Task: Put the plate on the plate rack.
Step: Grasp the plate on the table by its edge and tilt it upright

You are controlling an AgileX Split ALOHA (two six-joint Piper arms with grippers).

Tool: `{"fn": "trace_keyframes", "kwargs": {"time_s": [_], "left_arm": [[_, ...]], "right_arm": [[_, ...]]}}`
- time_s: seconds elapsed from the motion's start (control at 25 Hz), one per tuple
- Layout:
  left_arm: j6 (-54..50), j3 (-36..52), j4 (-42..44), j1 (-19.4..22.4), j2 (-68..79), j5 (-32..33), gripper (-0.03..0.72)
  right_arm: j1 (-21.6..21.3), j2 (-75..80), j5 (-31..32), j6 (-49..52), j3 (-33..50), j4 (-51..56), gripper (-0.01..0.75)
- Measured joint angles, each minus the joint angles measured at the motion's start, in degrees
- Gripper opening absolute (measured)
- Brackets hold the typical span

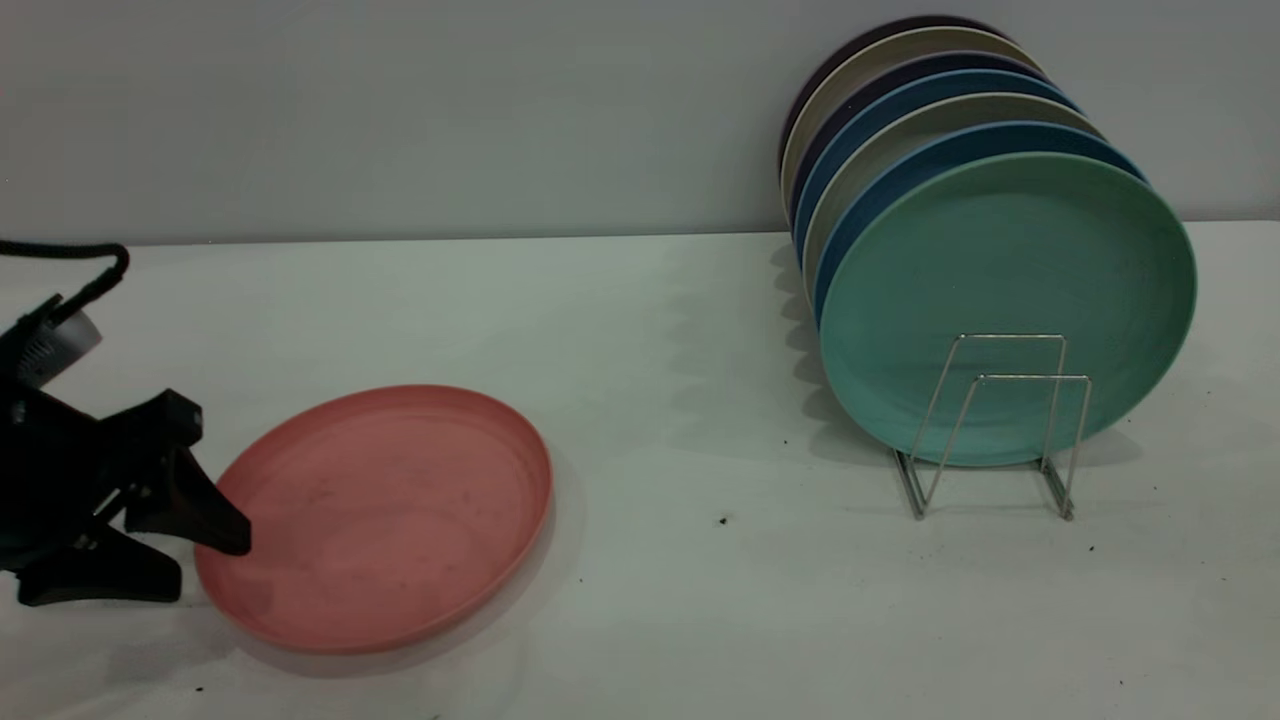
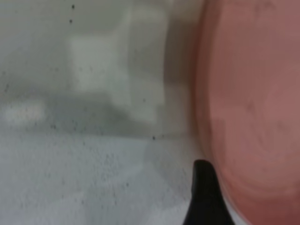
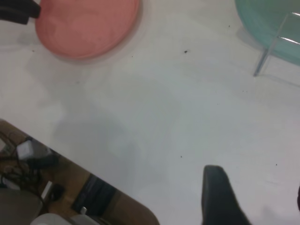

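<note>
The salmon-pink plate (image 1: 385,515) lies flat on the white table at the front left. My left gripper (image 1: 205,565) is open at the plate's left rim. One black finger (image 1: 200,510) reaches over the rim and the other is just above the table beside it. In the left wrist view one finger (image 2: 204,197) stands just outside the plate's rim (image 2: 253,108). The silver wire plate rack (image 1: 1000,420) stands at the right, with its two front loops empty. My right gripper (image 3: 257,187) is open above bare table, out of the exterior view.
Several plates stand upright in the rack, a teal-green plate (image 1: 1005,300) in front and blue and beige ones behind. The right wrist view shows the table's near edge (image 3: 93,164), the pink plate (image 3: 86,23) and the rack (image 3: 276,42) farther off.
</note>
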Motion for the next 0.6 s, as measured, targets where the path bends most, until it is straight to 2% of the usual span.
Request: {"fn": "trace_keyframes", "kwargs": {"time_s": [0.28, 0.6], "left_arm": [[10.1, 0.0, -13.1, 0.0, 2.9, 0.4, 0.487], [12.6, -0.5, -15.3, 0.0, 6.5, 2.6, 0.485]], "right_arm": [[0.0, 0.0, -0.6, 0.0, 0.0, 0.0, 0.417], [0.0, 0.0, -1.0, 0.0, 0.0, 0.0, 0.417]]}}
